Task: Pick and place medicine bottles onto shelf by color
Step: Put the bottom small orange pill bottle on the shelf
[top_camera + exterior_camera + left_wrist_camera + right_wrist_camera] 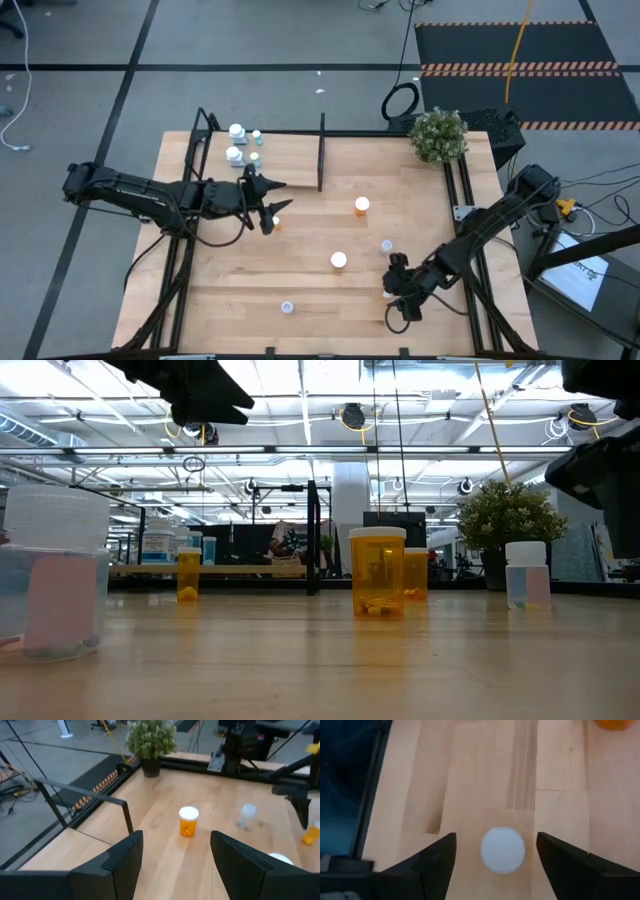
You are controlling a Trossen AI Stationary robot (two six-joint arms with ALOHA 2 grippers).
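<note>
My right gripper (397, 284) is open and points down near the table's right front. Its fingers stand on either side of a white-capped bottle (502, 849) without touching it. My left gripper (271, 203) is open and empty above the table's left middle, over a small orange bottle (277, 224). It looks toward an orange bottle (188, 821) and a pale blue bottle (247, 816) standing on their bases. White and pale blue bottles (235, 131) stand on the shelf (290, 150) at the far left, beside its black divider (321, 150).
Another orange bottle (339, 261) stands mid-table and a pale blue one (288, 307) near the front edge. A potted plant (438, 134) sits at the far right corner. Black frame rails run along both table sides.
</note>
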